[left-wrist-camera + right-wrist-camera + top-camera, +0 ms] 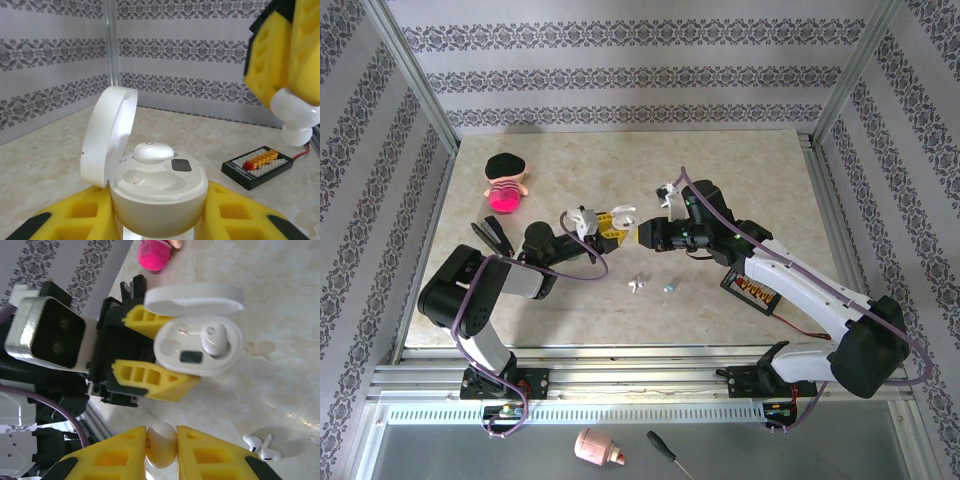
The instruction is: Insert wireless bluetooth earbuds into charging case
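My left gripper (159,212) is shut on the white charging case (160,197), holding it upright with its lid (107,135) swung open. One white earbud (152,151) sits in the far socket; the near socket (142,179) is bare. My right gripper (161,432) is shut on a second white earbud (161,446) and hovers just right of the case (197,347). From above, the left gripper (608,232) and right gripper (642,235) nearly meet at mid-table. A white stemmed pair (638,284) and a pale teal bud (669,287) lie on the table in front of them.
A pink doll with a black cap (505,183) lies at the back left. A black connector board (755,290) rests under the right arm. A screwdriver (665,452) and a pink object (598,448) lie below the table's front rail.
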Controlling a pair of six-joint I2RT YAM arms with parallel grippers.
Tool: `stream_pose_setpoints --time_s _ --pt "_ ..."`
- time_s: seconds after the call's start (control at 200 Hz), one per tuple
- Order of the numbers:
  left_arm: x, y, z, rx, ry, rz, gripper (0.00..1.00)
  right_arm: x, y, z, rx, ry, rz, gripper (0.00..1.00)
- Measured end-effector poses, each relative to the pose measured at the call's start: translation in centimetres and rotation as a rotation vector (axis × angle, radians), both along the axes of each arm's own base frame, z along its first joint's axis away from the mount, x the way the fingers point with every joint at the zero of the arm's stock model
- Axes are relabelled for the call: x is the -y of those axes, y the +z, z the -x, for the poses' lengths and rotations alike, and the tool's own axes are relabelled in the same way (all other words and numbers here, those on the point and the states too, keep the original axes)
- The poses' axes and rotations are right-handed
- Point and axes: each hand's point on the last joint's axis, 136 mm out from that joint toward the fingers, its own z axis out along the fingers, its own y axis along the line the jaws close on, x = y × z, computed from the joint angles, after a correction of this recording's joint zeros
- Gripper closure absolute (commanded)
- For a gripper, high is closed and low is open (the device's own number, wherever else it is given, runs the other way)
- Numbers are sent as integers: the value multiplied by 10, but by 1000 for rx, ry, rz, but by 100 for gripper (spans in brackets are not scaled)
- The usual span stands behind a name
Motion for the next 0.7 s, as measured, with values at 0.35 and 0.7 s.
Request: stream_pose_setpoints --time_s 0.35,0.7 --pt "25 0 9 26 -63 -7 80 -14 0 -14 3 12 -24 81" --pt "26 -5 8 27 -65 -19 81 -11 7 -27 32 -25 -49 81"
